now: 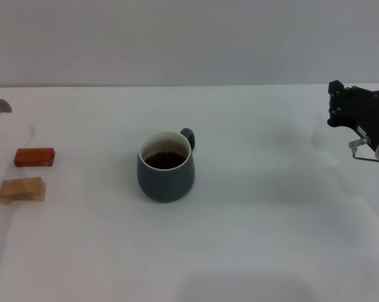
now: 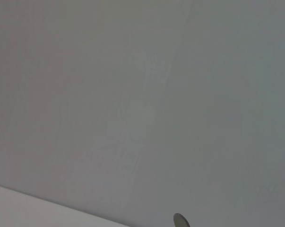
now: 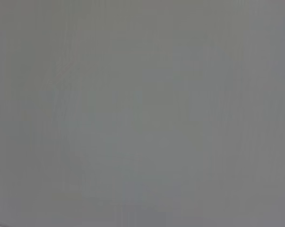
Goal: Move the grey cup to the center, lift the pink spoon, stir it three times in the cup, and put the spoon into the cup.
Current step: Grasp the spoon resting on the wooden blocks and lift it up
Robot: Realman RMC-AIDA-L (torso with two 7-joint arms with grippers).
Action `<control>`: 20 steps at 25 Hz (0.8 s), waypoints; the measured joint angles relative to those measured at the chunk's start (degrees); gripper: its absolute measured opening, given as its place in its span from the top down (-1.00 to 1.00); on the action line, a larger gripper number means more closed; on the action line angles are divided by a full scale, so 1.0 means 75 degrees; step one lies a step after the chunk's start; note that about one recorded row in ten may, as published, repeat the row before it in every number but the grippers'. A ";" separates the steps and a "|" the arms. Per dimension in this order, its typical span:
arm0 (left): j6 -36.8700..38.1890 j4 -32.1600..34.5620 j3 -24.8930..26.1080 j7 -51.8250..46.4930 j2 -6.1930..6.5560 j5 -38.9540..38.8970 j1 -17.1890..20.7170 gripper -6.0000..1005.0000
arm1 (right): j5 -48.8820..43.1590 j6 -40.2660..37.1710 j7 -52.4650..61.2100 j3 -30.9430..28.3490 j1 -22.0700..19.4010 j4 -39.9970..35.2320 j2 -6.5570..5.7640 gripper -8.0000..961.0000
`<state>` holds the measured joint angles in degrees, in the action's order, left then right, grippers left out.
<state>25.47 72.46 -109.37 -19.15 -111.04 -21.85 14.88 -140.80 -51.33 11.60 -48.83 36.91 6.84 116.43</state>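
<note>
The grey cup (image 1: 166,167) stands upright near the middle of the white table (image 1: 271,207), with dark brown liquid inside and its small handle turned to the far right. The pink spoon (image 1: 2,108) hangs in the air at the far left edge of the head view. Its metal bowl points up and its handle runs out of the picture. The spoon's bowl (image 2: 180,220) also peeks into the left wrist view. My left gripper does not show. My right gripper (image 1: 349,107) hovers at the right edge, well away from the cup.
A reddish-brown block (image 1: 34,156) and a pale wooden block (image 1: 22,189) lie on the table's left side, below the spoon. A plain grey wall stands behind the table.
</note>
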 joint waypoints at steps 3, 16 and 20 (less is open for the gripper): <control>-0.0954 0.0843 0.0361 -0.0575 0.0184 0.0525 0.0127 0.70 | 0.0000 0.0000 0.0000 -0.0003 0.0000 0.0003 0.0011 0.96; -0.3876 0.3563 0.0813 -0.0869 0.1128 0.0871 0.0192 0.70 | 0.0061 0.0000 0.0000 -0.0007 0.0000 0.0002 0.0027 0.96; -0.4924 0.4467 0.0992 -0.0371 0.1340 0.0704 0.0041 0.70 | 0.0069 0.0000 0.0000 -0.0016 0.0000 0.0002 0.0026 0.96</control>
<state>-11.46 105.97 -101.93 -21.93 -100.99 -16.57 15.19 -140.28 -51.33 11.60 -48.95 36.91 6.85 116.63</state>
